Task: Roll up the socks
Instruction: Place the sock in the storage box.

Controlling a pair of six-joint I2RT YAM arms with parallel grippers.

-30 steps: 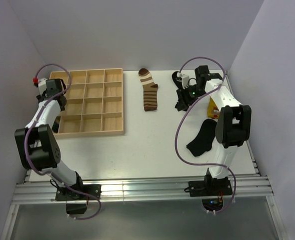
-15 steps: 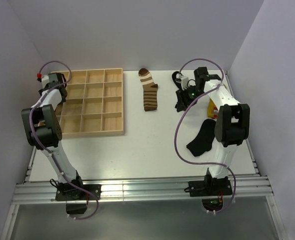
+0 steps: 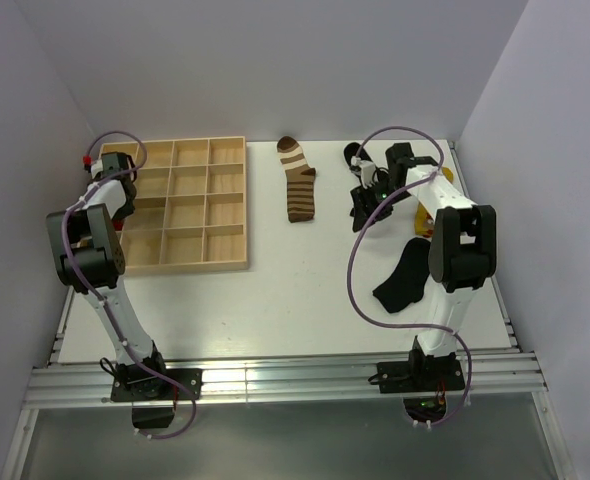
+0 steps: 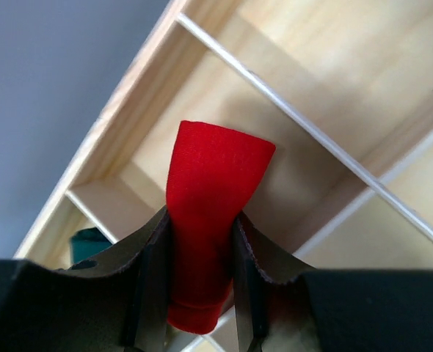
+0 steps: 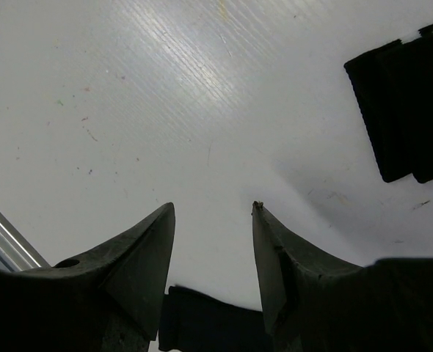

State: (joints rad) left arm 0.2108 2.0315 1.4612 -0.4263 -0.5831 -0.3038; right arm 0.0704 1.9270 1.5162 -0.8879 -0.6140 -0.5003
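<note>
Stowing of a rolled sock is judged to be the step in hand; at the far left the left gripper (image 4: 200,224) is clamped on a red sock (image 4: 213,183), which is bunched into a roll and held over a compartment by the left rim of the tray (image 4: 304,132); release there is called for next, with the jaws parted only once the roll is low enough not to unfurl. A striped sock (image 3: 297,192) lies flat mid-table. At the right, the right gripper (image 5: 213,209) hangs with jaws apart and nothing held over bare table (image 5: 128,110), near a banded sock (image 5: 404,110); a yellow sock (image 3: 424,215) and a black sock (image 3: 405,275) lie unrolled, to be rolled in turn.
</note>
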